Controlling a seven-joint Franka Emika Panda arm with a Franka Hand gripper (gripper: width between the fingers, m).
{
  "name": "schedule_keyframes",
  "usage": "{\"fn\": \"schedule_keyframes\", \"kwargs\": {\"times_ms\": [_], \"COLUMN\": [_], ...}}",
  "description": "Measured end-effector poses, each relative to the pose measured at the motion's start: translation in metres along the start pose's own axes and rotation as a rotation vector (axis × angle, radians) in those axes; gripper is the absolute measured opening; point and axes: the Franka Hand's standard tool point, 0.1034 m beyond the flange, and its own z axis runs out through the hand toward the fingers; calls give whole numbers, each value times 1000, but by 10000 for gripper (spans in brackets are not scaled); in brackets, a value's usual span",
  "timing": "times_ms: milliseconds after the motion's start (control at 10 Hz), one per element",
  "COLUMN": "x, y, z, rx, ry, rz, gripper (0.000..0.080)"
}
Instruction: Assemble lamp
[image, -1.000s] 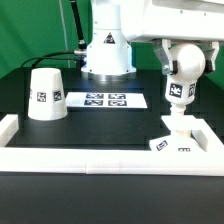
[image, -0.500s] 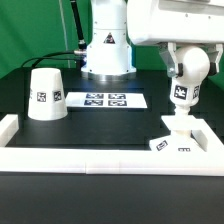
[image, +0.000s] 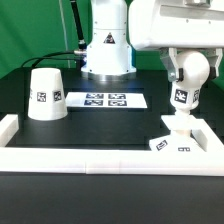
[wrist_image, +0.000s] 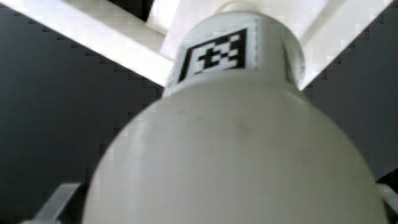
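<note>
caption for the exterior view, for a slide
pincer holding bulb upright on base, shade standing apart

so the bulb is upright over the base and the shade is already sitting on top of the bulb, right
Not quite. The shade is not on the bulb. It stands by itself on the table at the exterior view's left, well apart from it. The bulb is upright over the base, as the exterior view shows.

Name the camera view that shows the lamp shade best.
The exterior view: the shade stands whole at the exterior view's left. The wrist view shows none of it; the bulb fills that picture.
</note>
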Motion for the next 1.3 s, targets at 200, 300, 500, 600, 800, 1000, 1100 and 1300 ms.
{"fn": "schedule_keyframes", "kwargs": {"times_ms": [200,300,500,600,800,1000,1100,1300], "x": [-3,-4,-4,-3,-1,-1,-1,-1], "y": [-1,-2,-1,0,1,1,1,1], "z": [5,8,13,13,13,13,13,13], "rx": [4,6,0,-7,-21,-23,-23,-23], "ry": [-7,-12,3,19,53,56,56,56], "rz": [1,1,1,0,0,0,0,0], "gripper": [577,577,577,577,577,577,669,690]}}
